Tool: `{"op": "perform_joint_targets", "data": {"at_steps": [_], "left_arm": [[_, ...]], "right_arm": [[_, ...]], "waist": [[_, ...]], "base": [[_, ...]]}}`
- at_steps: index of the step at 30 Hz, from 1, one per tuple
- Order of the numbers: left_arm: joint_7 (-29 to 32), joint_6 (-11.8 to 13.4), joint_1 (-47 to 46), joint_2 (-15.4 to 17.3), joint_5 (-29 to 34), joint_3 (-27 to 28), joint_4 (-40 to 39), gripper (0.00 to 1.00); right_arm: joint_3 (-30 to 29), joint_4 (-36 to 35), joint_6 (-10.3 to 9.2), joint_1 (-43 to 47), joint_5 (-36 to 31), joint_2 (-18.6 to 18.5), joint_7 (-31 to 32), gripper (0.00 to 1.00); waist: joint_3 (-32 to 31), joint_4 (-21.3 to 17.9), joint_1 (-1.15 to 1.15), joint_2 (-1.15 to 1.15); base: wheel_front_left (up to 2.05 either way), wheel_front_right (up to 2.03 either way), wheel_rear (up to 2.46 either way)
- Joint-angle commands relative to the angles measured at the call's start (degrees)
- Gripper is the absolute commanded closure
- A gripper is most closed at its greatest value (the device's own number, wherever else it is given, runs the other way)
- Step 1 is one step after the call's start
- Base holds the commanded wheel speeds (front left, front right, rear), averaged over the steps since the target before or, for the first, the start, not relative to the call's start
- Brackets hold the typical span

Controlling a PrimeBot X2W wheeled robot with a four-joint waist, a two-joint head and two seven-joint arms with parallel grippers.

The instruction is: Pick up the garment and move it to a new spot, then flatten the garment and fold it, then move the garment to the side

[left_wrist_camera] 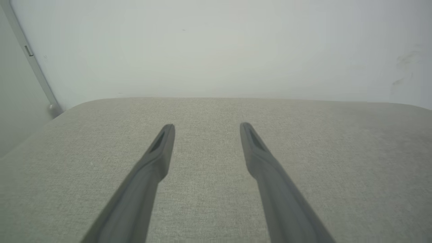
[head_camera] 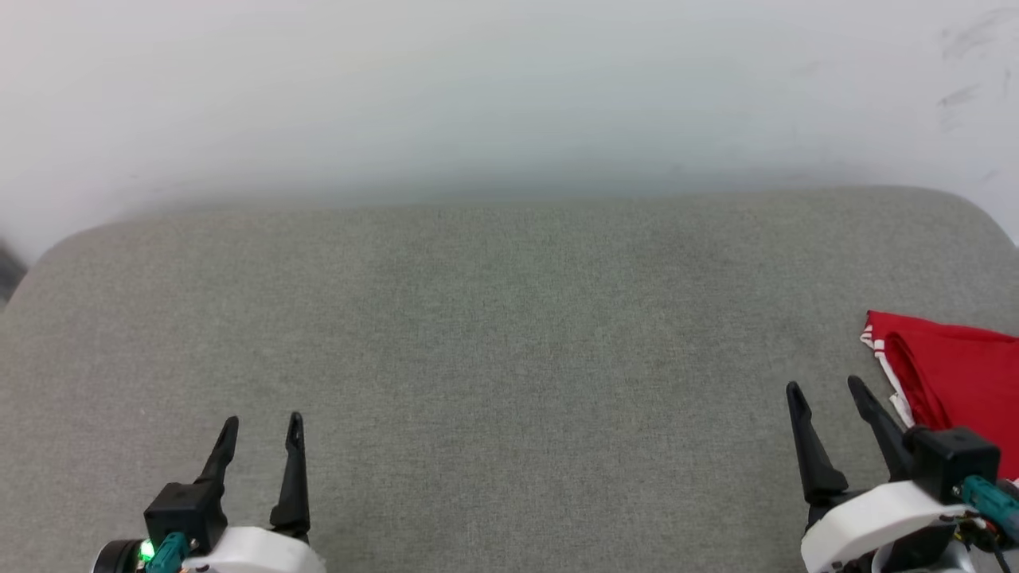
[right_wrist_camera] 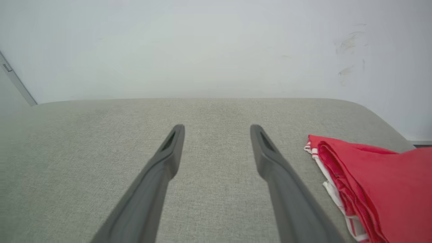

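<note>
Our left pincer [head_camera: 263, 418] and right pincer [head_camera: 824, 384] are both poised over a grey upholstered surface [head_camera: 509, 318] with rounded corners, fingers spread and holding nothing. We see the red garment [head_camera: 955, 366], folded in layers with white stripes at its edge, lying just beside the right pincer on its outer side. Beyond the pincers stands a pale wall [head_camera: 509, 95], faintly scuffed.

The garment [head_camera: 955, 374] lies on the cushion [head_camera: 509, 318] at its right edge, near the front — right gripper [head_camera: 824, 386] just left of it, left gripper [head_camera: 263, 422] toward the front-left corner, wall [head_camera: 509, 95] behind the far edge.
</note>
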Motion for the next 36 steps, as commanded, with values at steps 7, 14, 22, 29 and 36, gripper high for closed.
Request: {"op": "perform_joint_targets", "data": {"at_steps": [7,14,22,29,36], "left_arm": [[-0.31,-0.33,1.7,1.11,0.35,-0.28,-0.04,0.0],[-0.33,-0.41,1.15,0.86,0.19,-0.84,-0.06,0.0],[-0.35,-0.59,0.91,0.64,-0.26,-1.03,0.29,0.0],[-0.37,-0.86,0.62,0.63,-0.62,-1.03,0.53,0.0],[1.07,-1.56,1.19,-0.41,-3.98,-0.3,1.42,1.0]], "right_arm": [[-0.56,-5.42,-0.04,4.56,-1.27,1.64,2.23,0.0],[-0.31,-6.35,-0.04,5.12,-1.44,1.92,2.55,0.0],[0.41,-5.92,-0.04,5.27,-1.24,1.75,2.17,0.0],[1.0,-5.41,-0.04,5.43,-0.59,1.49,1.9,0.0],[0.82,-3.98,0.0,4.56,3.37,1.8,2.5,1.0]], "waist": [[-1.57,-0.35,0.01,0.0],[-1.47,-0.42,0.01,0.0],[-1.28,-0.25,0.01,0.0],[-1.23,-0.07,0.01,0.0],[-1.21,0.02,0.01,0.0]], "base": [[0.0,0.0,0.0],[0.0,0.0,0.0],[0.0,0.0,0.0],[0.0,0.0,0.0],[0.0,0.0,0.0]]}}
